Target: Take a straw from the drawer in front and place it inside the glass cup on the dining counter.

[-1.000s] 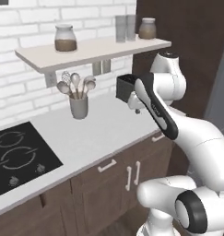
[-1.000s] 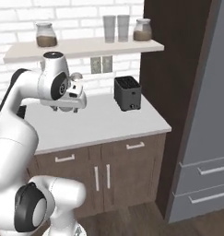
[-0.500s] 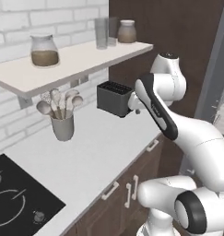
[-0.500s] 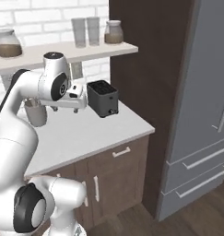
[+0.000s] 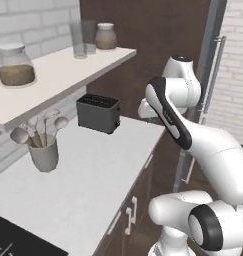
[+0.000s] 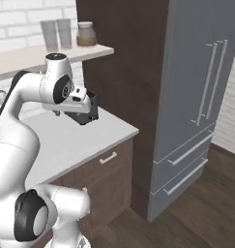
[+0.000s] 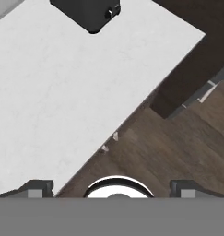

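"Drawer of dark brown wood (image 6: 108,163), the shallow one with the pale bar handle: where did it sit?"

"Directly under the front edge of the narrow white worktop (image 5: 93,175), near that worktop's end beside the tall dark brown cabinet (image 6: 128,72). Its front was flush with the cabinet fronts around it, so it was shut. Whether a striped straw lay inside could not be told."

"And the claw?"

"The two-finger gripper (image 7: 112,188) had its dark tips spread far apart, one at each side of the hand view, with nothing between them. It hung in the air above the worktop's front edge, looking down on white top at one side and brown plank floor (image 7: 173,147) at the other."

"What stood on the worktop?"

"A black box-shaped toaster (image 5: 98,113) near the back wall, and further along a grey pot of wooden spoons (image 5: 44,156). They were well apart. A black cooktop (image 5: 13,242) showed at the near corner."

"Above it?"

"A white wall shelf (image 5: 58,80) carrying a glass jar of brown grains (image 5: 14,65), two tall clear glasses (image 5: 82,39) and a second brown-filled jar (image 5: 105,36)."

"Beyond the cabinet?"

"A grey steel fridge with long handles (image 6: 196,97)."
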You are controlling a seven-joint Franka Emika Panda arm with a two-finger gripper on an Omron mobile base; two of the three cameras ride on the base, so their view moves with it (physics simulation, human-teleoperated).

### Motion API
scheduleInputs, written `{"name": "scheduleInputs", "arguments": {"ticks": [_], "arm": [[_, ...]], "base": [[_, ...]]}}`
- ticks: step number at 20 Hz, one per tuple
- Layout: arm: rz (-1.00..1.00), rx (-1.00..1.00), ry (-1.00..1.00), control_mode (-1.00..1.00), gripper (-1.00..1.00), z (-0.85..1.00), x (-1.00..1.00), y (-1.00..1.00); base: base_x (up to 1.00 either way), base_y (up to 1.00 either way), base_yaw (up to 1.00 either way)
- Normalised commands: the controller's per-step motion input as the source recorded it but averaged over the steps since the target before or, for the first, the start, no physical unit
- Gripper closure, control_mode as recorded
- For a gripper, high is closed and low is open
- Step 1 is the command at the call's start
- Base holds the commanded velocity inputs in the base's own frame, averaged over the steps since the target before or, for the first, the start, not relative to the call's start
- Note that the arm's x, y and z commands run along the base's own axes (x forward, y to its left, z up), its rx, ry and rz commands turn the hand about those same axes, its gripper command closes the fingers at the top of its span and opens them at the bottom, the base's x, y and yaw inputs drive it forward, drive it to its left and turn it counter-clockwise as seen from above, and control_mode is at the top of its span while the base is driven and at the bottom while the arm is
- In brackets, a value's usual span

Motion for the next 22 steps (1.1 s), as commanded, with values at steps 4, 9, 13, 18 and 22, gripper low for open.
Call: {"name": "scheduleInputs", "arguments": {"ticks": [4, 9, 13, 18, 22], "arm": [[0.0, 0.0, 0.0, 1.0, -1.0, 0.0, 0.0, 0.0], [0.0, 0.0, 0.0, 1.0, -1.0, 0.0, 0.0, 0.0], [0.0, 0.0, 0.0, 1.0, -1.0, 0.0, 0.0, 0.0], [0.0, 0.0, 0.0, 1.0, -1.0, 0.0, 0.0, 0.0], [0.0, 0.0, 0.0, 1.0, -1.0, 0.0, 0.0, 0.0]], "base": [[0.27, 0.34, -0.46], [0.01, 0.62, -0.31], [0.0, 0.6, -0.27], [0.08, 0.52, -0.22], [0.37, 0.22, -0.06]]}}
